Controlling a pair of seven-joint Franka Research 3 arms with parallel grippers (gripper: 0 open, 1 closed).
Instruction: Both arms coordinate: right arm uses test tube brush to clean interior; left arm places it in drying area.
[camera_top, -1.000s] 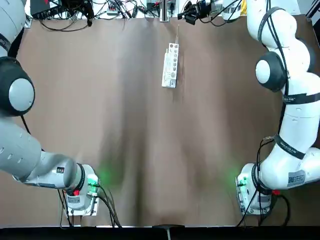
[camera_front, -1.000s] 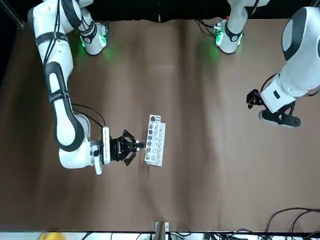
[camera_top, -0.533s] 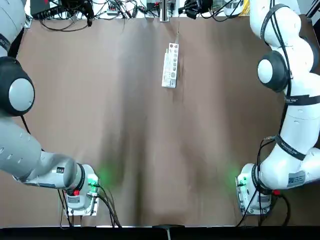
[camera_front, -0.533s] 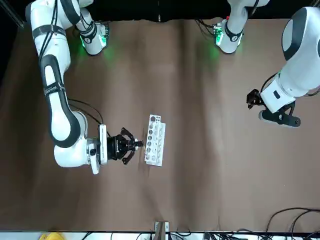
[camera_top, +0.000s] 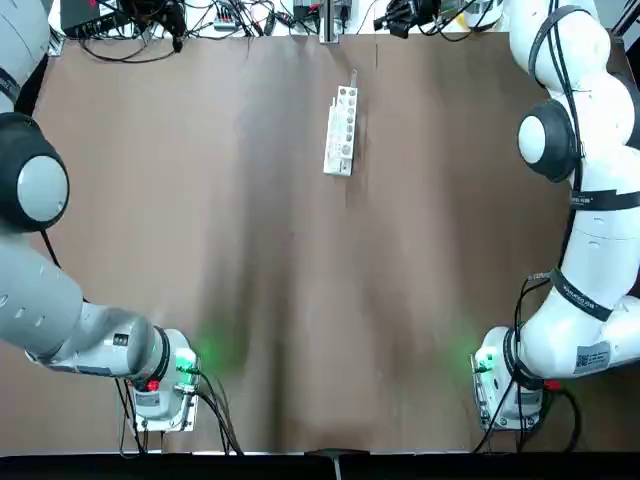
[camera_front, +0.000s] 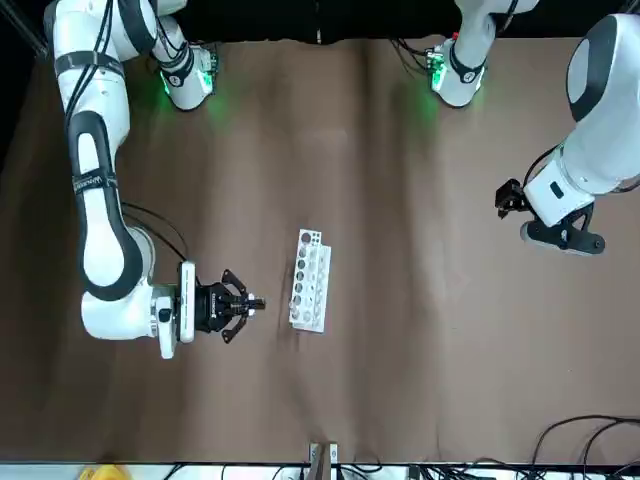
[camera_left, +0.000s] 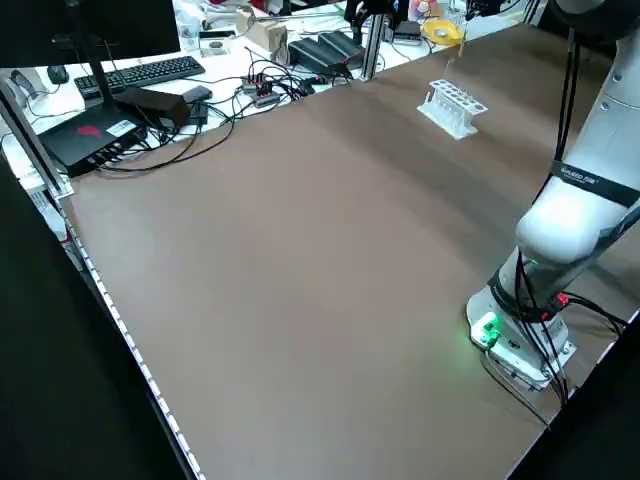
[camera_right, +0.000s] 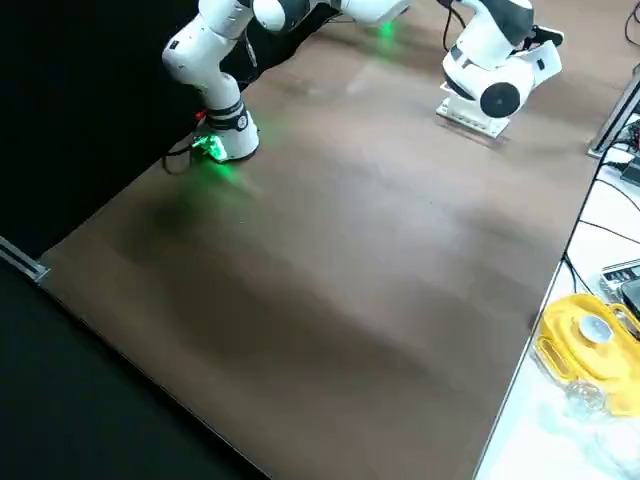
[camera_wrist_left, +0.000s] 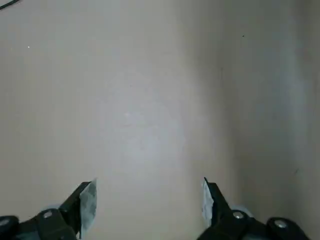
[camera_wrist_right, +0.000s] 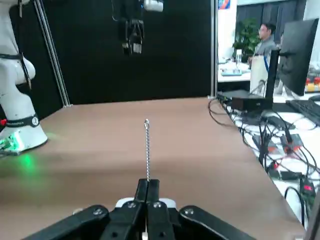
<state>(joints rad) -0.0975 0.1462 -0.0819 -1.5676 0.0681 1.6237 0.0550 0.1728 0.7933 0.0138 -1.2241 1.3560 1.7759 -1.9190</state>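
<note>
Two-arm tube-cleaning station, brush in hand. The right gripper (camera_front: 240, 303) is held well above the table (camera_front: 400, 180) with its fingers clenched on the wire stem of the test tube brush (camera_wrist_right: 147, 150), which projects straight ahead of the closed fingertips in the right wrist view. The drying area (camera_front: 310, 281), a white rack with two rows of holes, stands directly ahead of this gripper along the line of the brush, now with a clear gap of bare table between fingertips and rack. One second earlier the same gripper sat just beside the rack's near long side. It has since backed away in steps, the forearm swinging outward with it, while the rack has kept its place and heading. The left gripper (camera_front: 508, 197) is well off to the rack's other side, far from it, with its fingers (camera_wrist_left: 89, 201) spread wide and empty. Only bare tabletop lies beneath and ahead of them, and its pose matches that of a second ago. No test tube can be made out with certainty in or near the rack. The retreat probably means that the brush has been drawn clear of the rack, so a brushing pass is either ending or not yet begun. The left arm's placement step remains undone.
</note>
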